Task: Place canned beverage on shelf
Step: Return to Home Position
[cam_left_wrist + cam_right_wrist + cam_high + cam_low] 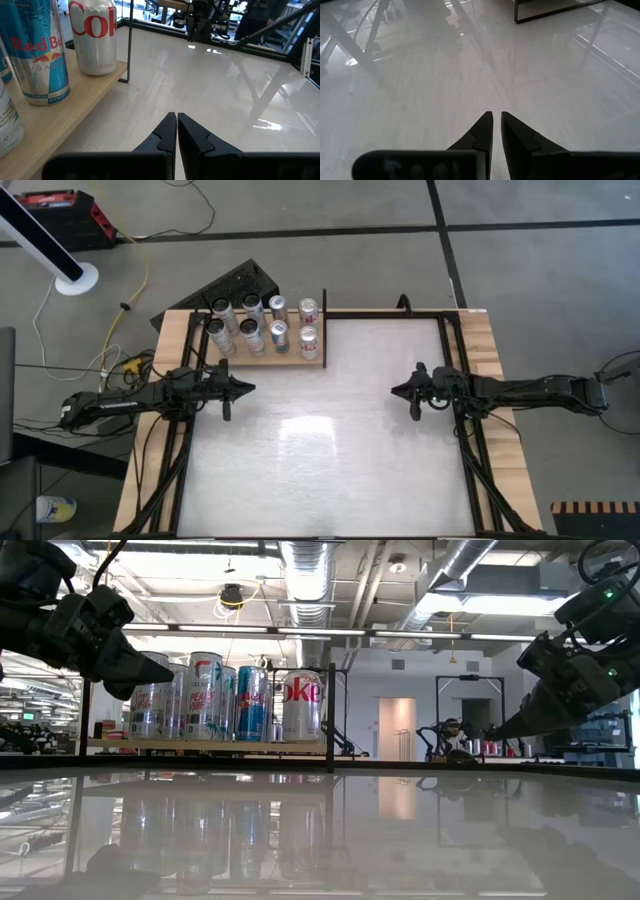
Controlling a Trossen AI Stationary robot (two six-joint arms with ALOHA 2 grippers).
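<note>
The shelf (300, 358), a pale wooden board with a thin black upright (128, 45) at its right edge, lies at the table's far left. Several cans (262, 325) stand upright on it in two rows, among them a silver Coke can (95, 35) and a blue Red Bull can (37, 55). My left gripper (248, 388) hovers just in front of the shelf, shut and with nothing in it, pointing toward the table's right. My right gripper (397, 390) hovers at the right, slightly open and with nothing in it, pointing left and tipped down toward the tabletop (470, 75).
The glossy white tabletop (320, 460) stretches between the two grippers and toward the near edge. Black frame rails (470, 450) run along both sides over wooden borders. In the low view the cans (250, 700) stand behind my left gripper (165, 670).
</note>
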